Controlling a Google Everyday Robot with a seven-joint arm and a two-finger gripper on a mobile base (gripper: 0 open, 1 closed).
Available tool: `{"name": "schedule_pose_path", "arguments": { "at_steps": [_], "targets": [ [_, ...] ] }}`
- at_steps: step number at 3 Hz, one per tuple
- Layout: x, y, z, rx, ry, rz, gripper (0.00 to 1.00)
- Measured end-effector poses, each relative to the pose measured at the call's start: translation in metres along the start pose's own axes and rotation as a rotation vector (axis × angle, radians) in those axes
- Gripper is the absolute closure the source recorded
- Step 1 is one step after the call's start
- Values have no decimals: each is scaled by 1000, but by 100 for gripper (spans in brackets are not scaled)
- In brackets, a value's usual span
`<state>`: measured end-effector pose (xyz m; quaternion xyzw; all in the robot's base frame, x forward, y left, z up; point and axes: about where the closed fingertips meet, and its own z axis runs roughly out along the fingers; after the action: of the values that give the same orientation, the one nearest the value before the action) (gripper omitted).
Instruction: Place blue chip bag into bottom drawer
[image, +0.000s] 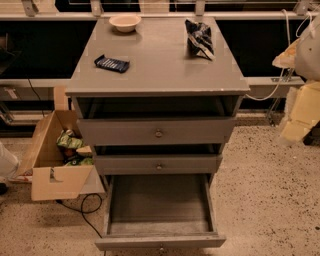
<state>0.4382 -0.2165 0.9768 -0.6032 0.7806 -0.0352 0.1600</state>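
Observation:
The blue chip bag (200, 39) is a crumpled navy foil bag with white markings. It stands on the grey cabinet top (165, 70) near the back right corner. The bottom drawer (159, 210) is pulled wide open, and its plain grey interior holds nothing. The two upper drawers are nearly shut. My gripper (295, 127) hangs at the right edge of the view, beside the cabinet and higher than its top. It is well apart from the bag and holds nothing that I can see.
A flat dark-blue packet (112, 63) and a pale bowl (125, 22) lie on the cabinet top. An open cardboard box (50, 170) with green snack bags (70, 141) stands on the floor to the left. A black cable (87, 210) trails beside the open drawer.

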Motion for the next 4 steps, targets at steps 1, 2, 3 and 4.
{"name": "schedule_pose_path", "arguments": {
  "at_steps": [1,2,3,4],
  "targets": [
    [0,0,0,0,0,0,0],
    [0,-24,7,44,-36,45,0],
    [1,-73,26,120,-114,152,0],
    [-4,-137,55,216,-237,305,0]
  ]
}}
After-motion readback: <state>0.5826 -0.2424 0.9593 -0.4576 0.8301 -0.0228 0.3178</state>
